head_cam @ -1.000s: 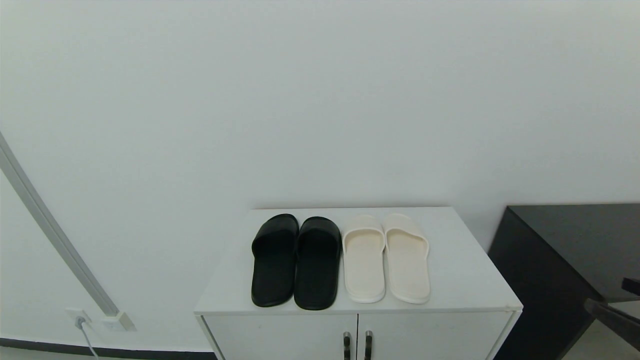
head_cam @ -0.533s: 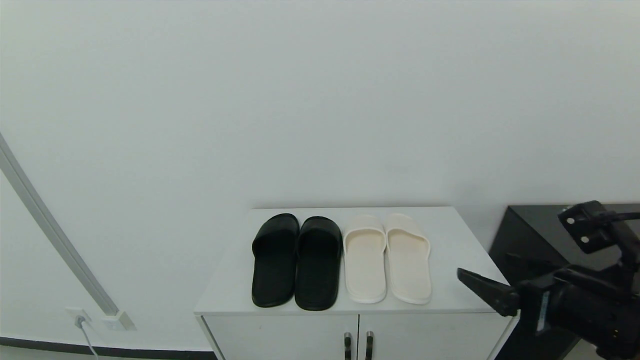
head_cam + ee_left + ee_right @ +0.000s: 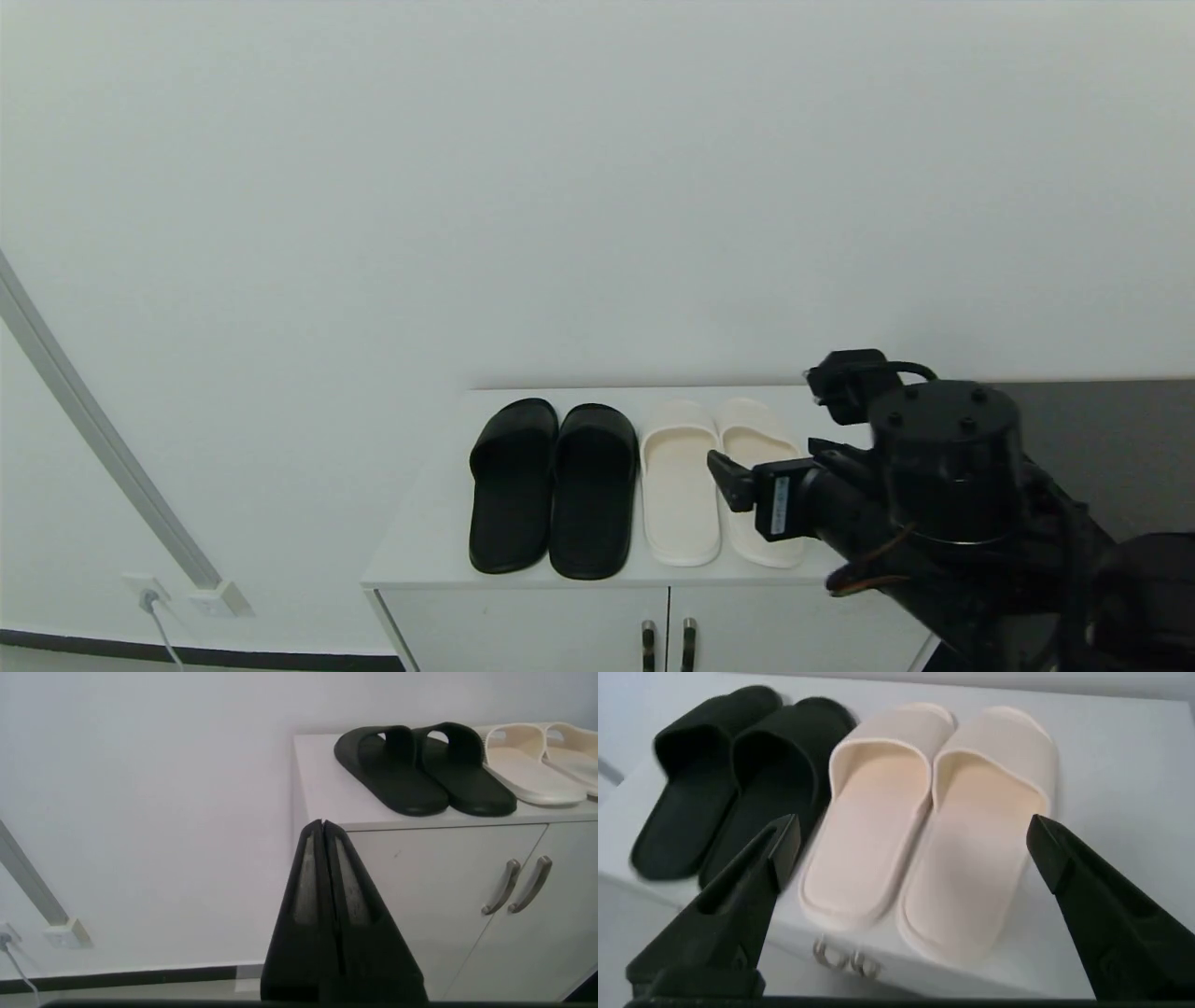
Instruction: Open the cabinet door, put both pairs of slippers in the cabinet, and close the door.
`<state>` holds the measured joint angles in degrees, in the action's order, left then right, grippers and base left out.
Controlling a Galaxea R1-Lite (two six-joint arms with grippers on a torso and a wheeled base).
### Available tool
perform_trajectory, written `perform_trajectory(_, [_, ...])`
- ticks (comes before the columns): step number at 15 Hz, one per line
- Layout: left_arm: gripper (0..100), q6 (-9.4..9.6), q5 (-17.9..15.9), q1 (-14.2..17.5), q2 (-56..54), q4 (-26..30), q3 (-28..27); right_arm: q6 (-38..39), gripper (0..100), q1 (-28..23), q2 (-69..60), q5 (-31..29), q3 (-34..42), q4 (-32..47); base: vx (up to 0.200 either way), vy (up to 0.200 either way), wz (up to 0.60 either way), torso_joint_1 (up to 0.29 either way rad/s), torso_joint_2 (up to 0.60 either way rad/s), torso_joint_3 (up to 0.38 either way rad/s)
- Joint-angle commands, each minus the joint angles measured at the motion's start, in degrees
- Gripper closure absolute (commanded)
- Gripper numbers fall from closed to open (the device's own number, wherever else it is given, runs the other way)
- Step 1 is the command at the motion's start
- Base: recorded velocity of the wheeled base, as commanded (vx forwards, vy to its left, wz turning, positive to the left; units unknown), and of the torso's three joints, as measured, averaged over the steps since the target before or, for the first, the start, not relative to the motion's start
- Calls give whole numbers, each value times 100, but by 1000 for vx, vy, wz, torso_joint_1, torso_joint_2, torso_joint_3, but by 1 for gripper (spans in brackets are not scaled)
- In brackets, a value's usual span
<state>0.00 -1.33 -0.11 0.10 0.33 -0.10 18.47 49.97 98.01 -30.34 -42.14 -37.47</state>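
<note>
Your right gripper [image 3: 913, 831]: jaws wide, seemingly above white slippers [image 3: 680, 495] | left gripper [image 3: 322, 833]: jaws pressed together, beyond cabinet top [image 3: 425, 527] left edge | black slippers [image 3: 553, 485] beside white pair, near front edge | doors [image 3: 523, 630] closed

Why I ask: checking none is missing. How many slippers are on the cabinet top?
4, in a row on the cabinet top: left black slipper, right black slipper, left cream slipper, right cream slipper, partly behind the right gripper.
</note>
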Motion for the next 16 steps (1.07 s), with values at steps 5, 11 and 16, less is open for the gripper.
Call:
perform_trajectory(5, [100, 0, 1, -7, -1, 2, 1, 16, 0, -198, 1642, -807, -919, -357, 0, 0, 0, 0, 0, 0])
perform_trajectory(11, [100, 0, 1, 2, -1, 2, 1, 78, 0, -295, 2108, -798, -1121, -586, 0, 0, 0, 0, 0, 0])
perform_trajectory(16, [100, 0, 1, 2, -1, 2, -8, 148, 0, -497, 2486, -798, -1472, -577, 0, 0, 0, 0, 0, 0])
